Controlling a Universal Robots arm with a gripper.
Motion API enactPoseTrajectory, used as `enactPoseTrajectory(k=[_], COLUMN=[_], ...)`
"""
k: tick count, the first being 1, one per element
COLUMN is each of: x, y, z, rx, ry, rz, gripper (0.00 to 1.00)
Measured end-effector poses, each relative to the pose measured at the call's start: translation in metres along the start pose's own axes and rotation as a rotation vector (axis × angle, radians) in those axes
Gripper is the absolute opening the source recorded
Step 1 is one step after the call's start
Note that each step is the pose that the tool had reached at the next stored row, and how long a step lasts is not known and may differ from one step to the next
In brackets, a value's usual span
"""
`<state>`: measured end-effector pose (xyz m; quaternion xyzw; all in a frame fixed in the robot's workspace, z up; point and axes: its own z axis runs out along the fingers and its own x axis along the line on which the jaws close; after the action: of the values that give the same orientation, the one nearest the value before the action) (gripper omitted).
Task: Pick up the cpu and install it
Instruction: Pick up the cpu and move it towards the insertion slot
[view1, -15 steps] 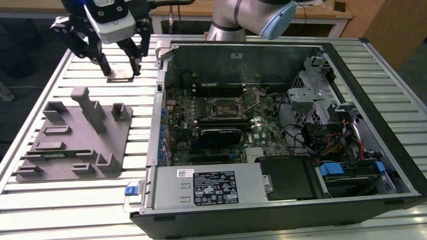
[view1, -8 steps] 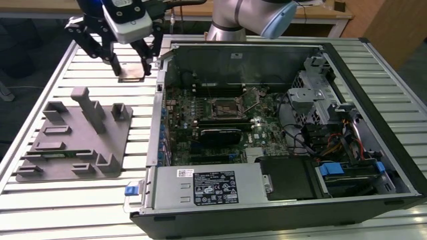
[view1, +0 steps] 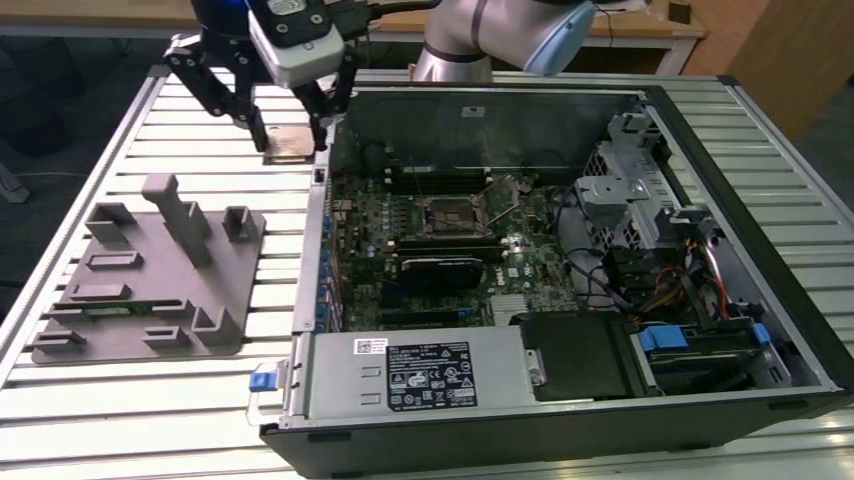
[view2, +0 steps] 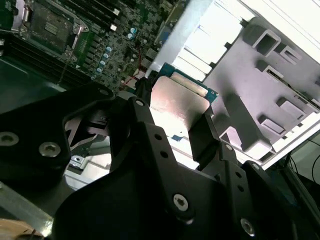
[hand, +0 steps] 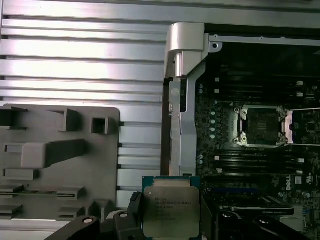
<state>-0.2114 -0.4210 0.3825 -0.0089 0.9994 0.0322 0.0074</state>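
My pincer (view1: 287, 133) pinched one cpu (view1: 291, 148) over the table (view1: 160, 400), just outside the open case (view1: 534, 445). Inside the case sat one socket (view1: 450, 212). One grey tray (view1: 134, 290) lay nearby.

Even room light; computer case (view1: 534, 445) interior dim. In second wrist view, table (view2: 210, 35) beside case blown white, cpu (view2: 175, 107) top glaring.

This is a robotics lab or workshop. A ribbed aluminium-profile table (view1: 120, 400) carries an opened black desktop computer case (view1: 534, 445) with its green motherboard (view1: 534, 260) bare. In the exterior view, a grey moulded plastic fixture plate (view1: 147, 300) lies at the case's nine o'clock and pale wooden desks (view1: 80, 12) stand at twelve o'clock.
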Motion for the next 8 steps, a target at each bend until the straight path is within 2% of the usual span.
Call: enactPoseTrajectory(k=[8], x=[-0.0202], y=[-0.0004], z=[0.0003], rx=[0.0], ry=[0.0], rz=[0.0], gripper=[0.54])
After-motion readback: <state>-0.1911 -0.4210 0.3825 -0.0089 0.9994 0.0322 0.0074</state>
